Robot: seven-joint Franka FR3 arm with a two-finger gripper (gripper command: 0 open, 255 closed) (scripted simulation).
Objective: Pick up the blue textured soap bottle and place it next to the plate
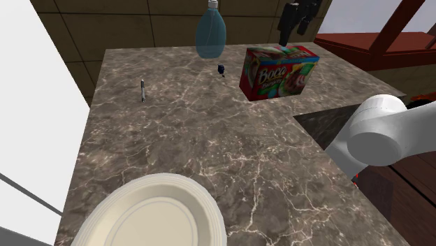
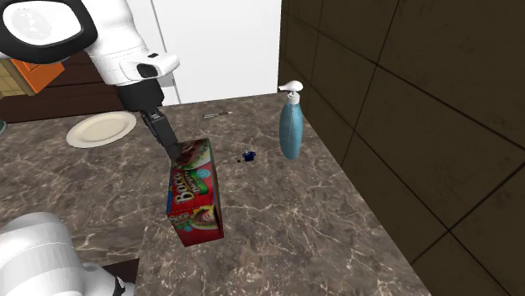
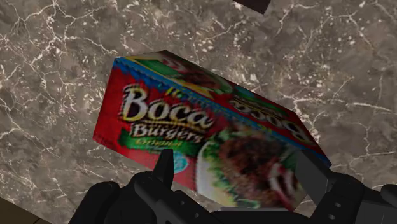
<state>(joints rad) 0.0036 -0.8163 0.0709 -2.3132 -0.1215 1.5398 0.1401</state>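
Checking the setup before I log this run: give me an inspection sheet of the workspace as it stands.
Surface: countertop, dark brown marbled stone.
Job's things: blue soap bottle with a white pump, upright by the wall; cream plate at the counter's opposite end, far from the bottle.
Clutter: red Boca Burgers box; small dark blue object between box and bottle; thin grey stick lying apart.
Grippers: gripper open, poised over the box, holding nothing.
Cables: nothing seen.
Surroundings: dark brown tiled wall behind the bottle.
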